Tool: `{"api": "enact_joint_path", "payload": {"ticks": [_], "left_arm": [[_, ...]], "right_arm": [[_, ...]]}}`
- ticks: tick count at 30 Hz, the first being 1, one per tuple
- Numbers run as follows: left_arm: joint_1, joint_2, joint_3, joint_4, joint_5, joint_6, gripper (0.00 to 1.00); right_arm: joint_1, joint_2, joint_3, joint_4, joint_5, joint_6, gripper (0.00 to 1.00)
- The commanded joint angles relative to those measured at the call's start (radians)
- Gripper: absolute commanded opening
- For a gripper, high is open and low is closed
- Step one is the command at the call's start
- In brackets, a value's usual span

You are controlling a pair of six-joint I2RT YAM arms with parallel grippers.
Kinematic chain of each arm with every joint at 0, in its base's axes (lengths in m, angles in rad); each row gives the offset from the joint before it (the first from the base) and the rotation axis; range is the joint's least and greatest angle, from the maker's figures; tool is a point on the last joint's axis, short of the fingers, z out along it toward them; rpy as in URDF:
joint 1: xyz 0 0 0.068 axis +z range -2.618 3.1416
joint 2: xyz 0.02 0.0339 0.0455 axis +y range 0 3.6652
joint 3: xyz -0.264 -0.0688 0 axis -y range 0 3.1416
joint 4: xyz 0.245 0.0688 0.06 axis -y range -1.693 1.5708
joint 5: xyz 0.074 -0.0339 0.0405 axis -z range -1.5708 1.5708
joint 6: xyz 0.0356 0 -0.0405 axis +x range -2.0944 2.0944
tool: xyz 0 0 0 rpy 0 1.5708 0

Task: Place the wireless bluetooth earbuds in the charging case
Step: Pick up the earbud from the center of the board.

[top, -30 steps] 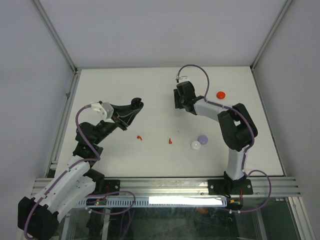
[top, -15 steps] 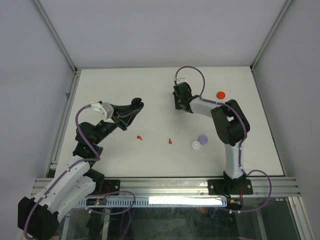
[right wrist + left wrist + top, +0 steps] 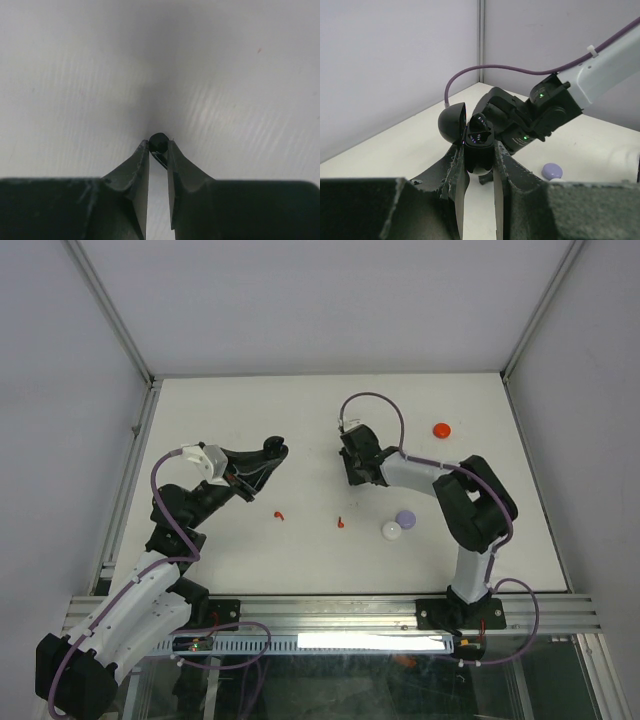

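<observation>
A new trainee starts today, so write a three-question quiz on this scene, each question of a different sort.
1. True or false: the left gripper holds a black charging case with its lid open.
2. Multiple choice: what is pinched in the right gripper? A) a lilac earbud B) a black earbud C) nothing
3. Fill in the number: ___ red earbuds lie loose on the table between the two arms.

Key: 1 true; 2 B; 3 two.
</observation>
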Motion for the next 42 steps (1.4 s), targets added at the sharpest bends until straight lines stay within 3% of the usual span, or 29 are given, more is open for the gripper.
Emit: {"api": "enact_joint_path", "payload": {"ticks": [1, 14, 26, 33, 42], "left_arm": [[0.014, -0.005, 0.049, 0.029, 0.029, 0.0, 0.0], [0.014, -0.002, 0.047, 0.035, 0.039, -0.008, 0.0], [0.014, 0.001, 0.046, 0.035, 0.04, -0.009, 0.0], [0.014, 0.003, 0.047, 0.037, 0.037, -0.009, 0.0], [0.014, -0.007, 0.043, 0.035, 0.025, -0.002, 0.0]], "right_arm": [[0.07, -0.108, -0.056, -0.106, -0.024, 0.005, 0.21], [0.115, -0.178, -0.131, -0.153, 0.041, -0.052, 0.45], [0.074, -0.212, -0.141, -0.134, 0.134, -0.046, 0.46], [0.133, -0.27, -0.114, -0.119, 0.064, -0.065, 0.46], [0.163, -0.165, -0.042, -0.106, 0.092, -0.04, 0.41]]}}
